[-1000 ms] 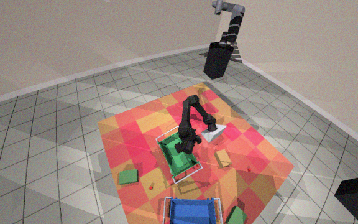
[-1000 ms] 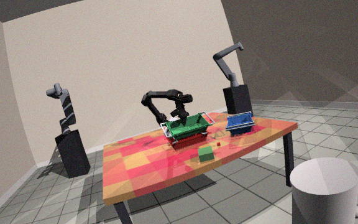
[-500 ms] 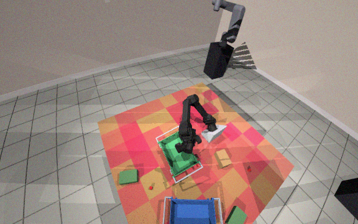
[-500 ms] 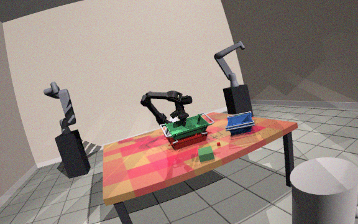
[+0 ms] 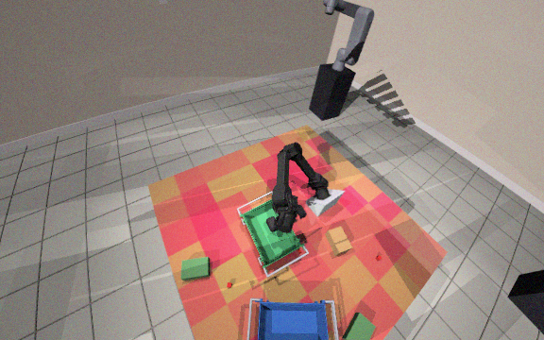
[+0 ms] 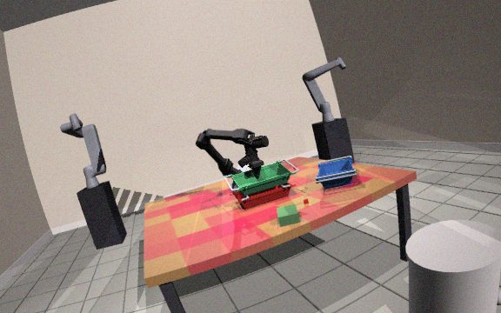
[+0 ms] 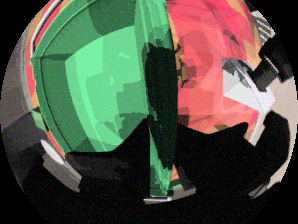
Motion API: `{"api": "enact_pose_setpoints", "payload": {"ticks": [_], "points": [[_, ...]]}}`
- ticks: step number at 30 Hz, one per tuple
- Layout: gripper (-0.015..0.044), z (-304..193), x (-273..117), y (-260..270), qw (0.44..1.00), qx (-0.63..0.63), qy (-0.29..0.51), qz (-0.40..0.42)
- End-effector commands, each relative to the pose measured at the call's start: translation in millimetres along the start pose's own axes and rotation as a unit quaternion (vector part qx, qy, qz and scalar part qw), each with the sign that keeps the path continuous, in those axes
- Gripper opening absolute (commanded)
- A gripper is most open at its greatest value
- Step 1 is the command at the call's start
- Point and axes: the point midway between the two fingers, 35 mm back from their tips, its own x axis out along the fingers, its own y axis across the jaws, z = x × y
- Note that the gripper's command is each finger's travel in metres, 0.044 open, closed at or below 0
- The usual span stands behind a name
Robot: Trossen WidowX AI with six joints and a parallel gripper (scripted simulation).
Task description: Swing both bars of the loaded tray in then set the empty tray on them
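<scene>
I stand at a table (image 5: 173, 236) (image 6: 216, 248) patterned in flat pink, red and orange patches. My jointed black arm (image 5: 281, 179) (image 6: 224, 135) arches out over it. Under it, the green plastic tray with straight ribbed rims (image 5: 258, 246) (image 6: 272, 184) (image 7: 52, 85) is directly above the red plastic tray (image 6: 265, 197); whether its weight is on the bars, I can't tell. The red one's load is hidden from me. A blue plastic tray (image 5: 267, 326) (image 6: 335, 180) with pale wire bars stands well apart. My claw (image 5: 287, 224) (image 6: 257, 171) (image 7: 153, 120) is clamped on one long wall of the green tray, fingers only a little apart. Smaller things lie around: a smooth green block (image 5: 195, 268) (image 6: 288, 215), tan blocks (image 5: 338, 241) and a tiny red cube (image 5: 229, 285) (image 6: 306, 201).
</scene>
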Motion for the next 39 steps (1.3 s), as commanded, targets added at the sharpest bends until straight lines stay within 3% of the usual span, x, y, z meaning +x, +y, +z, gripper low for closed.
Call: {"api": "enact_pose_setpoints", "payload": {"ticks": [1,39], "points": [[0.0,5,7,-2,1.0,0.005,0.001,-0.009],[0.0,11,25,-7,1.0,0.005,0.001,-0.009]]}}
